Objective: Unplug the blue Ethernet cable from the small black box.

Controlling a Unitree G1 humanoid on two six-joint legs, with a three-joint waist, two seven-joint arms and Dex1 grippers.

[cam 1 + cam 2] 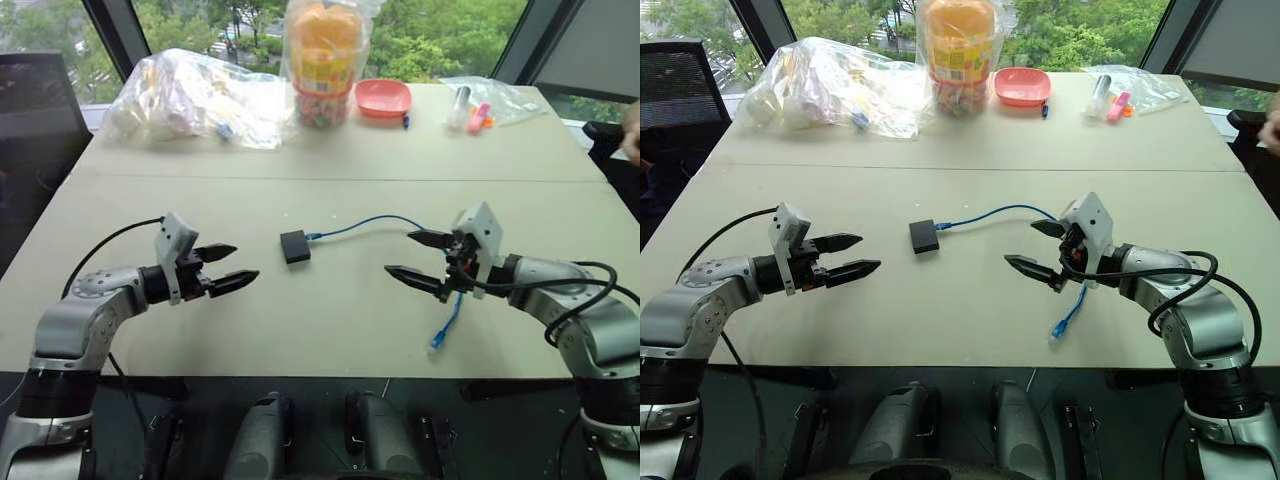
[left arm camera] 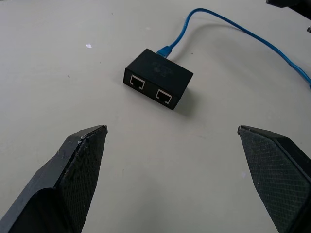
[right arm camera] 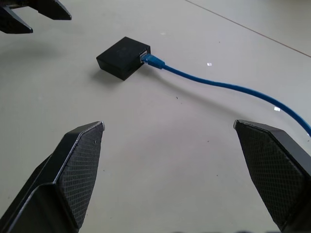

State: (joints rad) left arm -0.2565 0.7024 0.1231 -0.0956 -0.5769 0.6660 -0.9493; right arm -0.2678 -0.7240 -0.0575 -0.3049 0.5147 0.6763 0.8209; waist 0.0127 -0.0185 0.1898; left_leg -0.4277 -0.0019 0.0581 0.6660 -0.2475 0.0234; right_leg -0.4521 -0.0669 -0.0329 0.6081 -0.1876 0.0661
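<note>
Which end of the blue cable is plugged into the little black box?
The blue Ethernet cable end near the table's middle sits in the small black box; its other end lies loose at the near edge.

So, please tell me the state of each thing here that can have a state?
blue Ethernet cable: plugged into the box, far end loose on the table.
small black box: flat on the table, two ports vacant.
left gripper: open, holding nothing.
right gripper: open, holding nothing.

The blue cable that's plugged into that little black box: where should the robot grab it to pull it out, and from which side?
Probably at the plug where the blue Ethernet cable enters the small black box. That end is stiff; the cord is slack. The open right hand faces that side, so it suits best.
</note>
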